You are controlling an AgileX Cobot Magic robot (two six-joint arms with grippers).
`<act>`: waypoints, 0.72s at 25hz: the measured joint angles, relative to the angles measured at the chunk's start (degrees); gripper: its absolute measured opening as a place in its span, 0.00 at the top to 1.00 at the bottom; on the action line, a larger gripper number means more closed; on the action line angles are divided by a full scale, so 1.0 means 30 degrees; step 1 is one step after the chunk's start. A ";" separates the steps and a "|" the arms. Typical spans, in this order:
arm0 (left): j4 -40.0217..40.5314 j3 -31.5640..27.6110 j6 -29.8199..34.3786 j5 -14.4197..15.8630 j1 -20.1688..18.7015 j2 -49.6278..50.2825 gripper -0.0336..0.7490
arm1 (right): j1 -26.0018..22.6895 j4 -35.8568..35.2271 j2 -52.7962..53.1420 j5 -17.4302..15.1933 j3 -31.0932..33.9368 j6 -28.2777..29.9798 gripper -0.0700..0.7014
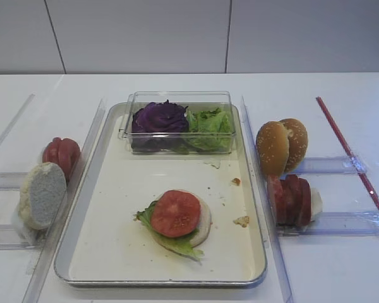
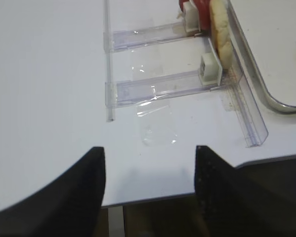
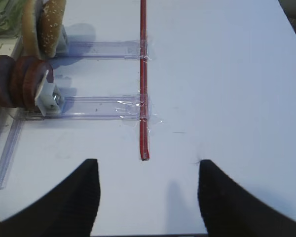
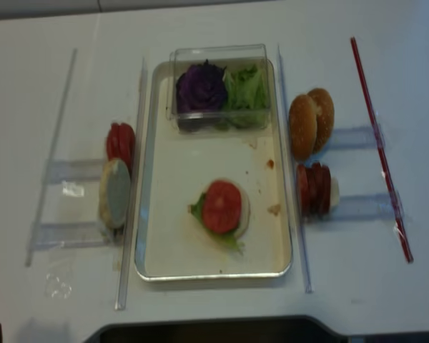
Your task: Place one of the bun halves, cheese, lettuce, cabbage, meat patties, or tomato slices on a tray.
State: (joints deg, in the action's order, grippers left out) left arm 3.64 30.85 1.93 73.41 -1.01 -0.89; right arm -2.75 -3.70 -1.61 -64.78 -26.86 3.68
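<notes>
- White table (image 1: 341, 265) under a pale panelled wall.
- Tray (image 1: 107, 246) holds a tomato slice (image 1: 175, 213) on lettuce (image 1: 177, 243) and bun (image 1: 203, 222).
- Left gripper (image 2: 149, 173) is open, empty, tray at two o'clock.
- Right gripper (image 3: 148, 185) is open, empty.

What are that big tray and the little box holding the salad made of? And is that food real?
The tray looks like metal: a silvery, shiny rim, with a cream, perhaps coated, inside. The small box looks like clear hard plastic; the cabbage and lettuce show through its walls. Whether the food is real the pictures cannot settle; the tomato slice looks smooth and evenly red, which hints at plastic.
</notes>
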 joint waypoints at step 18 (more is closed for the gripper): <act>0.2331 -0.1199 0.0078 0.0000 0.0029 -0.0014 0.43 | 0.0000 0.0043 0.0000 0.0000 0.0000 0.0000 0.29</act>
State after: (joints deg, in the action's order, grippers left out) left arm 10.63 27.25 2.16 73.41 -0.93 -0.93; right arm -2.75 -3.57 -1.61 -64.78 -26.86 3.68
